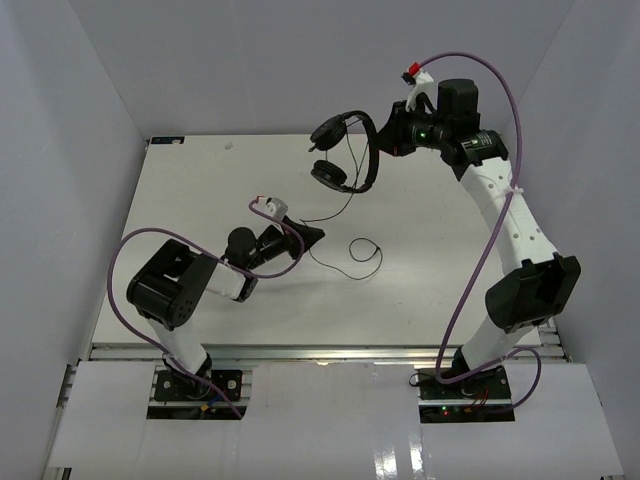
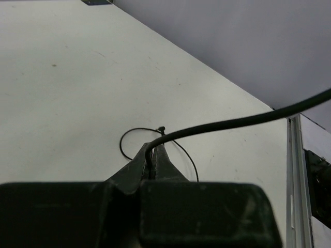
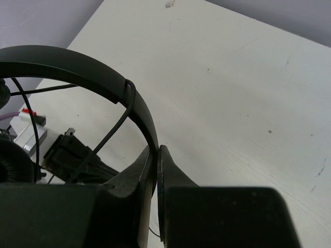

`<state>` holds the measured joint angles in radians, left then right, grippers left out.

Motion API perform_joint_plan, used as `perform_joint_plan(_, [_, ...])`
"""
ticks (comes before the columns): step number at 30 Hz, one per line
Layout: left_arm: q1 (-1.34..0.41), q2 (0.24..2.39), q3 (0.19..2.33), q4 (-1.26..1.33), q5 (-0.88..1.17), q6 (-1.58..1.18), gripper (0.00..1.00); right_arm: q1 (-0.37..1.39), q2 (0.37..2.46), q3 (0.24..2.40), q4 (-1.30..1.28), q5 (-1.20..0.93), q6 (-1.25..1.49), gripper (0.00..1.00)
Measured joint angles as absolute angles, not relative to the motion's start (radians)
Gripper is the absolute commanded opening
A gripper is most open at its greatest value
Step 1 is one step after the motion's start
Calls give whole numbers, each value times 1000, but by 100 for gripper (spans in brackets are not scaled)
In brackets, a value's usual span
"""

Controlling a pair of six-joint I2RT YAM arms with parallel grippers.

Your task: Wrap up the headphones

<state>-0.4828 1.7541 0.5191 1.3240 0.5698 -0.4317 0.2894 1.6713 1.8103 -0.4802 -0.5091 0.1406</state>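
The black headphones hang in the air at the back middle, held by the headband in my right gripper, which is shut on it. The thin black cord runs down from the earpads, once round the headband, to my left gripper, which is shut on it low over the table. The rest of the cord lies in a loop on the table, also in the left wrist view.
The white table has grey walls on three sides. Purple robot cables arc over both arms. The table's right edge and a metal rail show in the left wrist view.
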Motion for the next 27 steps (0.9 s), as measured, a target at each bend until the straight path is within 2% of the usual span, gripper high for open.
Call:
perform_joint_plan(12, [-330,1824,716,1219,694,-446,0,293,1605,1809,-617,-600,-103,8])
perform_joint_plan(21, [-269,1820,870,1000,777,-419,0,368,1507,1677,-698,-417,-409,7])
perform_joint_plan(27, [-264,1812,984,726,818,-340,0,552,1452,1492,-662,-210,-588,8])
